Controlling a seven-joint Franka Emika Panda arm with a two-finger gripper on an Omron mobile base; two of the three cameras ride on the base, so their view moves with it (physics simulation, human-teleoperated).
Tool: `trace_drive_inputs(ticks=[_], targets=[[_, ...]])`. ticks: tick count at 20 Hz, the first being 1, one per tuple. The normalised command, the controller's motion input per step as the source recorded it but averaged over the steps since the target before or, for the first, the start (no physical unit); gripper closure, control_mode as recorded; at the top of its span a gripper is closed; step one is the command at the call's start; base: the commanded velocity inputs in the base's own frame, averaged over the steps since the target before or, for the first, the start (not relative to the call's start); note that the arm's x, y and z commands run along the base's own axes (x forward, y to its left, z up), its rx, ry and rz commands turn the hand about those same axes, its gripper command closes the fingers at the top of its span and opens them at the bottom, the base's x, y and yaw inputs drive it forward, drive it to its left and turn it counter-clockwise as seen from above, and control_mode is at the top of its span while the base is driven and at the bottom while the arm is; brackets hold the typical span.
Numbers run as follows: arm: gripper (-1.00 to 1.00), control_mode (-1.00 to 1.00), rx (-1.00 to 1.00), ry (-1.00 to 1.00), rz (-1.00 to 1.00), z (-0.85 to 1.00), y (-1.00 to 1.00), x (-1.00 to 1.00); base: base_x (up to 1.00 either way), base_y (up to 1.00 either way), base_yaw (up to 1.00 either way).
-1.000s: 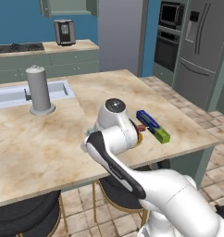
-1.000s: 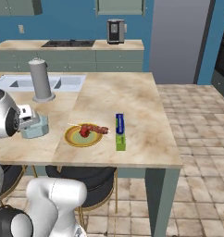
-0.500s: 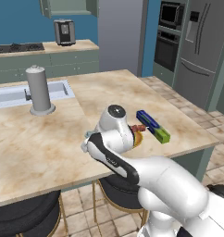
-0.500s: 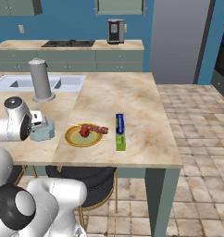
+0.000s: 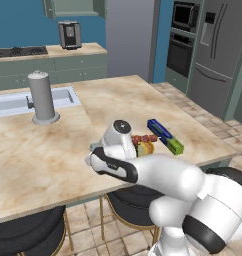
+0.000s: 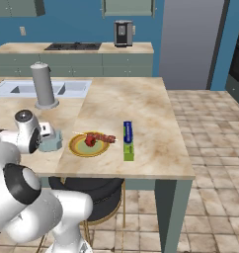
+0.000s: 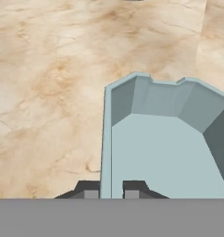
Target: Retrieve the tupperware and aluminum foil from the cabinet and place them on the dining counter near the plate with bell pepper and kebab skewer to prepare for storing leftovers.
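The claw has come down low and still pinches the tupperware wall, bringing it to the bench beside the plate. Letting go looks next.

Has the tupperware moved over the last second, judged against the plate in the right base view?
Yes. The tupperware, clamped in the gripper, has come down and closer to the plate, now low at the dining counter just left of it.

aluminum foil carton — pale lettering, too small to read
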Motion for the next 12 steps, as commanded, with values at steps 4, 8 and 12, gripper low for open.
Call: trace_drive_inputs(ticks=[4, 8, 12], targets=[[1.0, -1.0, 0.0, 0.0, 0.0, -0.32, 0.25, 0.34, 0.0, 0.0, 0.0], [1.0, -1.0, 0.0, 0.0, 0.0, -0.32, 0.0, 0.32, 0.0, 0.0, 0.0], [1.0, -1.0, 0.0, 0.0, 0.0, -0.27, 0.0, 0.41, 0.0, 0.0, 0.0]])
